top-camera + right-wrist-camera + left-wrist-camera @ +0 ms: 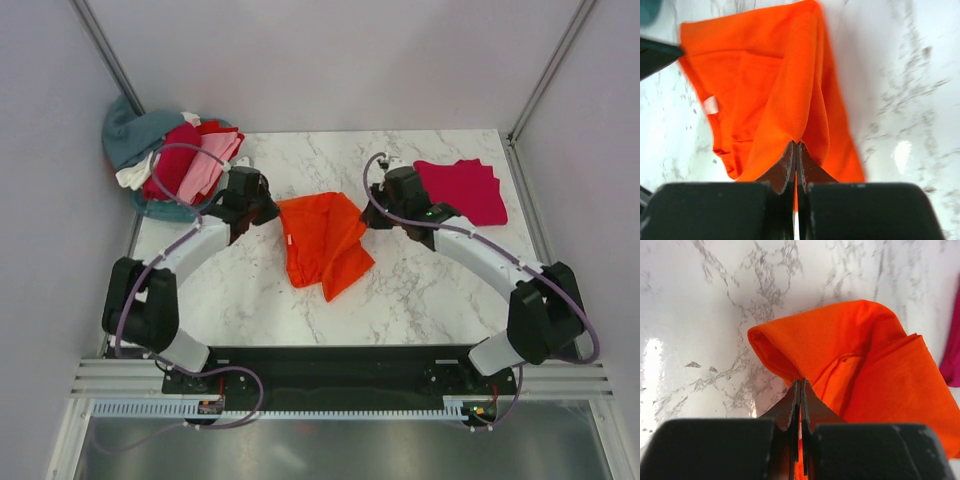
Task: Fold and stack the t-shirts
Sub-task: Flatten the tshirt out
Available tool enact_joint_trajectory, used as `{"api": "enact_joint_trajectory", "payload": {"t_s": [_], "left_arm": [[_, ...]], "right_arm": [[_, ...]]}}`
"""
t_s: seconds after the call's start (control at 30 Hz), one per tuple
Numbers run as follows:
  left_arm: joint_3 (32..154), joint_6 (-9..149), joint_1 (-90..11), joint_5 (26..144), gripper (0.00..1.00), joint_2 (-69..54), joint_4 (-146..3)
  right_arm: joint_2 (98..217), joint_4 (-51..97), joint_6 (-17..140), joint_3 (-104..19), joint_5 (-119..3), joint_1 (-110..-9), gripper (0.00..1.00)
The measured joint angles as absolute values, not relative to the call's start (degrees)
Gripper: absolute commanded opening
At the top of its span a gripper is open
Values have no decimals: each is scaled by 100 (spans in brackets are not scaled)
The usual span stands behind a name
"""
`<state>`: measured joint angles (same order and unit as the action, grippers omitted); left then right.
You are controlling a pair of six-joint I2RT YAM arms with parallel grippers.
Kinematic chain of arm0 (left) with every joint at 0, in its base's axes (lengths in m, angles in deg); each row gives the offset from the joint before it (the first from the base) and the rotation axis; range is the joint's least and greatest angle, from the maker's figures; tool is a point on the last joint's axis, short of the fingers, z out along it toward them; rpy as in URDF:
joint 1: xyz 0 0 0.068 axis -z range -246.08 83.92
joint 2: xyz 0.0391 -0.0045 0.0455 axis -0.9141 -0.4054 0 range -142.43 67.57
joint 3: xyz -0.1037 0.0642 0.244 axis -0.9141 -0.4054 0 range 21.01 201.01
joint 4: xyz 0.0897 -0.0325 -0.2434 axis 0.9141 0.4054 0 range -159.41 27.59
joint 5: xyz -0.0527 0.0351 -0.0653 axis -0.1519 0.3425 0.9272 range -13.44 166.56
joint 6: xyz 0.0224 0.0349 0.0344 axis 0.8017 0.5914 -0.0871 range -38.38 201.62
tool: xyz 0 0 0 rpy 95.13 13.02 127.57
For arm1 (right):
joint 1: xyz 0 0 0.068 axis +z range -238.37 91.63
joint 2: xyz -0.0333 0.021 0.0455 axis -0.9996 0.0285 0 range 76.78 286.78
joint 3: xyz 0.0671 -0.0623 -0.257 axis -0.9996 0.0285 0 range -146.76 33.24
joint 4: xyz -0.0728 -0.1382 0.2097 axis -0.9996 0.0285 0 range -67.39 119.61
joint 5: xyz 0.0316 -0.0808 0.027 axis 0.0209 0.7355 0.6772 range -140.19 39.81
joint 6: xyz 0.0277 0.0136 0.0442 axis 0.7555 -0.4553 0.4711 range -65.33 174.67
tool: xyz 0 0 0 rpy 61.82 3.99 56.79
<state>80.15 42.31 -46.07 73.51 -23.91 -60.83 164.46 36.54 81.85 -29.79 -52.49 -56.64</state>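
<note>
A heap (175, 165) of teal, white, dark red and light pink shirts lay at the 10 o'clock corner of the table (420, 290). The left gripper (800, 385) was pinched tight on the orange shirt (322, 240). Its jaws met on a fold of cloth at the shirt's 10 o'clock corner. In the left wrist view the cloth bulged up from the tips toward 12 and spread away toward 3 o'clock.

The orange shirt lay crumpled at the table's centre, its bulk trailing toward 6 o'clock. The right gripper (796, 146) was closed on the shirt's 2 o'clock corner. A ridge of cloth rose from between its jaws toward 12 o'clock. A white tag (711, 105) showed at 10 o'clock of the tips. A crimson shirt (462, 190) lay folded flat at the table's 2 o'clock corner, apart from the orange one.
</note>
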Motion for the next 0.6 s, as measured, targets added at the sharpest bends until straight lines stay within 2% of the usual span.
{"api": "enact_joint_trajectory", "payload": {"t_s": [0.2,0.33,0.6], "left_arm": [[8137,4425,-4721,7307,2,-936,-5694],[8673,4616,-4729,7139,2,-157,-5358],[8966,4976,-4874,6750,2,793,-4829]], "right_arm": [[15641,3871,8211,-3084,-5112,-6595,0],[15121,4072,8246,-3230,-4983,-7201,0],[14278,4190,8257,-2939,-4985,-7321,0]]}}
